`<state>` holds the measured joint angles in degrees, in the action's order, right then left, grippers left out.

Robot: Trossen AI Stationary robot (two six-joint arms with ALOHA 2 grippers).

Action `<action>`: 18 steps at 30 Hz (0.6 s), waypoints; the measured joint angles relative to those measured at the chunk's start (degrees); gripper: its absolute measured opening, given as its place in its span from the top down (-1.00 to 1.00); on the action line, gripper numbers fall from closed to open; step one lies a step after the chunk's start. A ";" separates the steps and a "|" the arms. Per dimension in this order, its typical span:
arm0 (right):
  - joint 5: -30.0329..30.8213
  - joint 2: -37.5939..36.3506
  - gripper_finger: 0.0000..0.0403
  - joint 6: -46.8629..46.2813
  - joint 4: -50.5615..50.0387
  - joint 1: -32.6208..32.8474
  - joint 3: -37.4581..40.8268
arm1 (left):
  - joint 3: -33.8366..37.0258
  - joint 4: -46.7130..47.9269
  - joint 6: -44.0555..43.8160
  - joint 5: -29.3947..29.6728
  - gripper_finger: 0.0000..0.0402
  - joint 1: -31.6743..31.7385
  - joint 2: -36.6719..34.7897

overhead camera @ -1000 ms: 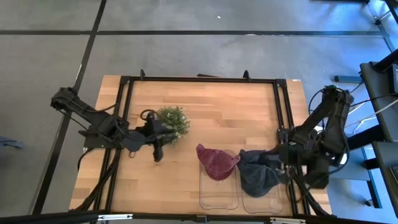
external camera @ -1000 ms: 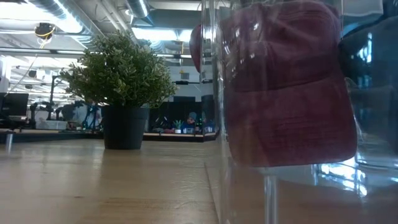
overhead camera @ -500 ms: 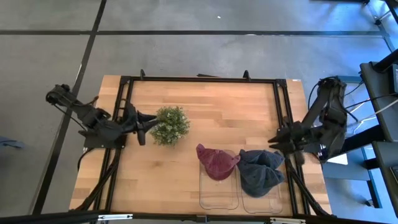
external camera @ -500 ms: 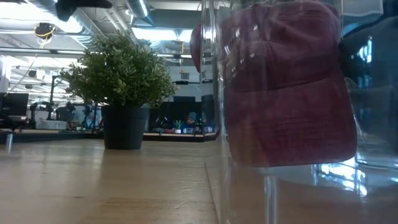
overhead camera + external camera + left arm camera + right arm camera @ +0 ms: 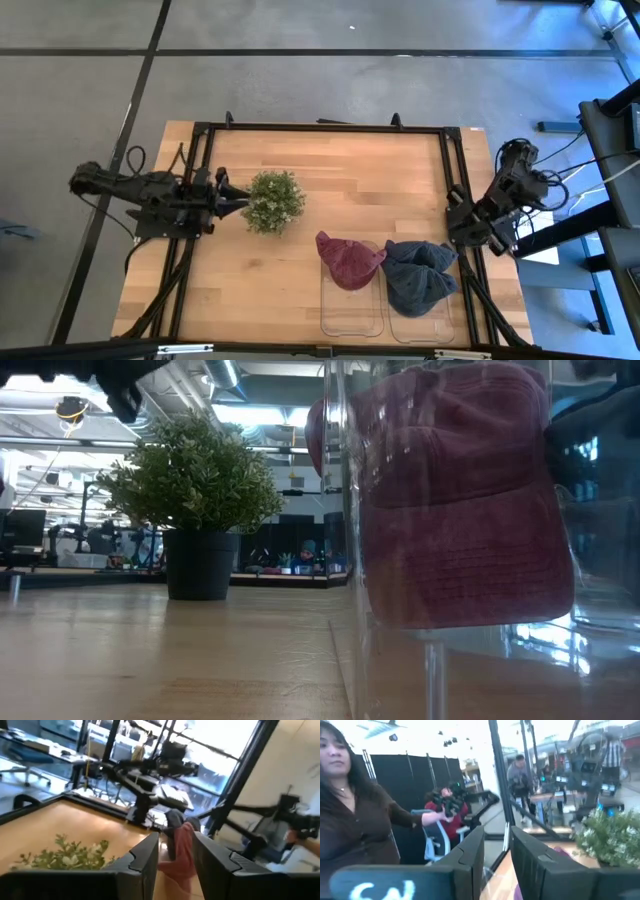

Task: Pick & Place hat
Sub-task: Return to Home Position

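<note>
A maroon hat (image 5: pixel 347 260) lies in the left of two clear bins (image 5: pixel 350 315) at the table's near edge, its brim hanging down inside the bin. It fills much of the low view's right half. A dark blue-grey hat (image 5: pixel 415 277) lies in the right bin (image 5: pixel 425 325). My left gripper (image 5: pixel 243 198) is open and empty, level, just left of a potted plant (image 5: pixel 275 200); its wrist view (image 5: pixel 176 855) looks over the plant toward the hats. My right gripper (image 5: pixel 452 222) is open and empty at the table's right rail, clear of the dark hat; its own view (image 5: pixel 497 855) shows nothing between the fingers.
The potted plant (image 5: pixel 195 510) stands upright left of the table's middle. A black frame (image 5: pixel 320 128) runs around the wooden table top. A person in a dark top (image 5: pixel 355 820) shows beyond the table in the right wrist view. Bare wood lies across the far half.
My left gripper has drawn back from the near-left side of the plant toward the table's left edge and turned to point level at the plant. My right gripper has pulled away from the dark hat's right edge toward the table's right and far side. Both hats stay put.
</note>
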<state>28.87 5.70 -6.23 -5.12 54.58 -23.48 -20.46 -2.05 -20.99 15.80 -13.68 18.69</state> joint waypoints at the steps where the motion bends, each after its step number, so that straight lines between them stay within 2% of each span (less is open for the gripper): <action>1: -0.33 -1.83 0.54 1.00 0.34 -0.24 1.03 | 1.19 -0.36 -0.13 -0.80 0.43 0.78 -1.89; 4: -0.41 -5.66 0.54 2.04 0.74 -0.82 4.21 | 4.42 -0.89 0.74 -0.15 0.43 2.34 -5.74; 7: -0.42 -5.52 0.54 1.88 1.80 -1.60 6.45 | 7.76 -0.69 0.81 0.59 0.43 3.70 -8.19; 12: 0.91 -5.58 0.54 3.88 5.75 -3.45 10.33 | 13.06 -0.92 -2.62 -2.57 0.43 5.68 -11.24; 18: -1.79 -5.61 0.54 6.39 11.64 -7.26 12.75 | 16.86 -1.13 -3.76 -5.85 0.43 8.64 -14.70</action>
<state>27.08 0.10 0.16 6.53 47.32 -10.74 -3.60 -3.18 -24.75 9.94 -5.04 3.99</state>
